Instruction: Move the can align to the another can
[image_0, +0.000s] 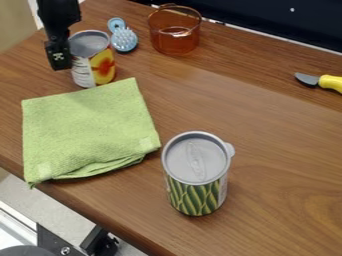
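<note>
A folded, pale green cloth (87, 130), roughly square, lies flat on the left, its right part across the straight line between the two cans. Right of its lower corner stands the green-and-yellow patterned can (195, 172), upright, silver lid up. The black gripper (59, 59) hangs at upper left, just beside the left side of the other can; how far it is open, and whether it holds anything, I cannot tell. A see-through amber pot (175, 37) stands near the back edge. That other can, a silver-topped can with a red, yellow and white label (93, 62), stands upright above the cloth. Between pot and can lies a light blue bristled brush (124, 39); a yellow-handled knife (323, 81) lies far right.

The table (267, 165) is brown, grained wood, with a dark panel (280, 17) behind and pale floor (57, 205) and black metal parts (100, 243) at lower left.

The front edge slants down rightward, the cloth's lower left corner reaching it. Bare wood runs between patterned can and knife.
</note>
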